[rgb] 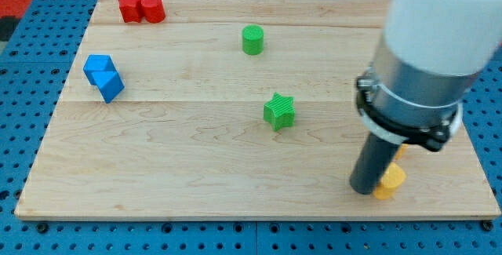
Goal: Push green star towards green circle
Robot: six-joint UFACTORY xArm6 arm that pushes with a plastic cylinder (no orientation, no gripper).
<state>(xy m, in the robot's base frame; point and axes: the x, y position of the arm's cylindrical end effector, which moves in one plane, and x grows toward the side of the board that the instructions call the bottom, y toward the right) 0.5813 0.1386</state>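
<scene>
The green star (pixel 279 111) lies near the middle of the wooden board (pixel 196 161). The green circle (pixel 252 40), a short cylinder, stands above it toward the view's top, well apart from it. My tip (pixel 365 187) is at the lower right, touching a yellow block (pixel 388 183). It is to the right of and below the green star, with a clear gap between them.
Two red blocks (pixel 141 9) sit together at the top left. Two blue blocks (pixel 103 77) sit together at the left. The arm's large grey and white body (pixel 427 59) covers the right part of the board. A second yellow block (pixel 400 151) peeks out behind the rod.
</scene>
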